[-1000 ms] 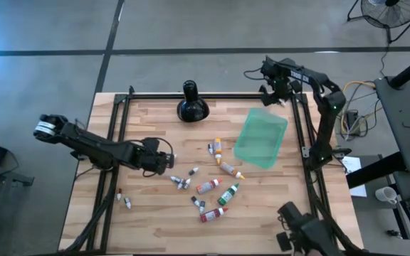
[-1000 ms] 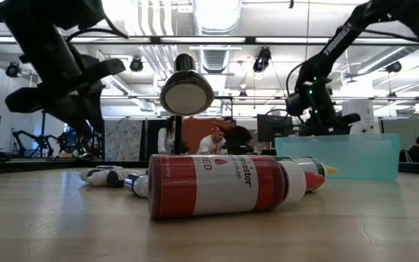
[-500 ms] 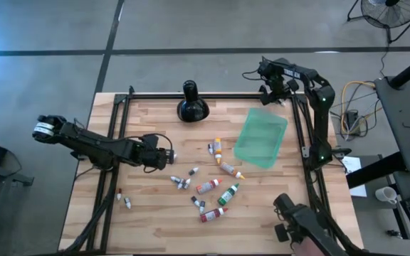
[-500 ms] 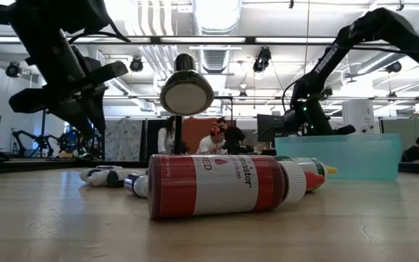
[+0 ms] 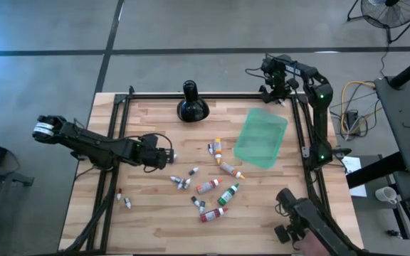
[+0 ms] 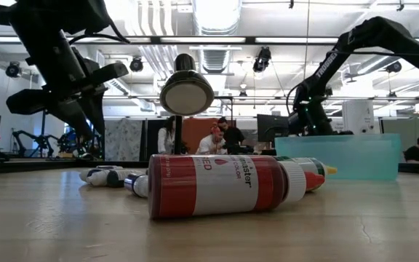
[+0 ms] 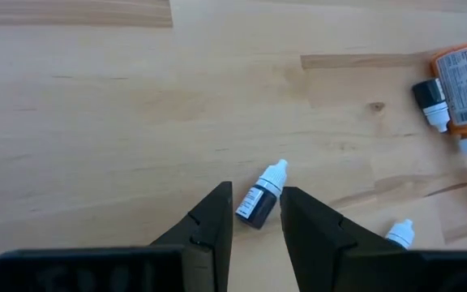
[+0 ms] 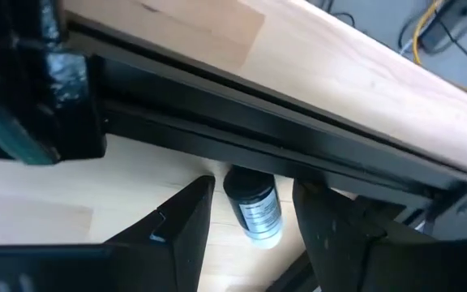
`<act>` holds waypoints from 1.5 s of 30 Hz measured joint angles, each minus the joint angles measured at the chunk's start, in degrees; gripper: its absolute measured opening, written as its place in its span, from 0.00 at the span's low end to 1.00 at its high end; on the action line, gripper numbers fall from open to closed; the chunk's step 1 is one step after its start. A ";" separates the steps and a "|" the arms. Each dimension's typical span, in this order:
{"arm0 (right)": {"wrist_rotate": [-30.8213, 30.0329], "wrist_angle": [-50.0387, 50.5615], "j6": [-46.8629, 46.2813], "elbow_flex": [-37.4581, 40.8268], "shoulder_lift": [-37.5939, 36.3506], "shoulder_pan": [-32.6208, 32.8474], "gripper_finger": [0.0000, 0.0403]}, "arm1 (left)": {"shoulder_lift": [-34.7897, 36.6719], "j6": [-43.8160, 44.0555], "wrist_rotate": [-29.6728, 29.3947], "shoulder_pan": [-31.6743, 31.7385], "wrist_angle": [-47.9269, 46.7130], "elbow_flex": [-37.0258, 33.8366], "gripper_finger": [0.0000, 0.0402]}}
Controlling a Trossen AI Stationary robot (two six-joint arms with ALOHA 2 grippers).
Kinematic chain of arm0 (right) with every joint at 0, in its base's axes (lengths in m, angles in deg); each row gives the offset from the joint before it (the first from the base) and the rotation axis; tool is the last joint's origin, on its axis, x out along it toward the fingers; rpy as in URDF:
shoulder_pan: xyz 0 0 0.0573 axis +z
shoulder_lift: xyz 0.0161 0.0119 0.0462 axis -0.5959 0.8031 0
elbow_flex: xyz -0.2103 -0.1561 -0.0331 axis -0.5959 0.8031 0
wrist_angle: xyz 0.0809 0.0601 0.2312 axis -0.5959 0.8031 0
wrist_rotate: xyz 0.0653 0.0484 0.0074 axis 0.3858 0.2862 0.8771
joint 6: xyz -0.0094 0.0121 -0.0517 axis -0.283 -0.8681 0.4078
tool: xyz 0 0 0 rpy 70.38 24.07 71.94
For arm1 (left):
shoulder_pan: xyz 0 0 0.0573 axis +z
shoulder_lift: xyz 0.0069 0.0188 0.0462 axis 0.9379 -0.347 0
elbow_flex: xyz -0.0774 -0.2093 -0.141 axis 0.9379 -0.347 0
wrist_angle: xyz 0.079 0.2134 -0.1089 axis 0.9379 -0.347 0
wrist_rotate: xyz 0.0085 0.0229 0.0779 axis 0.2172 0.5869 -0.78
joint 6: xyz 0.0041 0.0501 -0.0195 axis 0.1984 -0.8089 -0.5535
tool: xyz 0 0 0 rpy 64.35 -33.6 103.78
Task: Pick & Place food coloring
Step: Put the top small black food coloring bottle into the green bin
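The left gripper hovers with narrow jaws around a small dark vial, lined up for picking; the right gripper, jaws half open, straddles another vial at the table's far right corner.

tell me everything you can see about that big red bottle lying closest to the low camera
The red food coloring bottle lies on its side on the wooden table, its flat base pointing to the picture's left and its white cap to the right. It looks like glossy plastic, with a wide white label showing a red drop mark and dark lettering. Neither gripper touches it. Other bottles lie close behind it; contact cannot be told.
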 joint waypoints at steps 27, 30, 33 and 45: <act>6.71 7.69 3.39 -6.77 -4.03 4.34 0.16 | -0.02 -0.82 -0.50 0.17 0.02 0.00 0.20; 6.79 8.02 2.03 -8.12 -6.89 6.55 0.17 | -0.02 -1.84 -0.72 0.15 0.02 0.00 0.20; 7.65 9.11 -0.05 -8.94 -10.46 9.32 0.17 | -0.02 -3.13 -0.79 0.15 0.04 0.00 0.20; 15.28 18.23 -7.20 -6.54 -21.91 23.79 0.17 | -0.02 -8.67 -1.00 0.15 0.33 0.00 0.20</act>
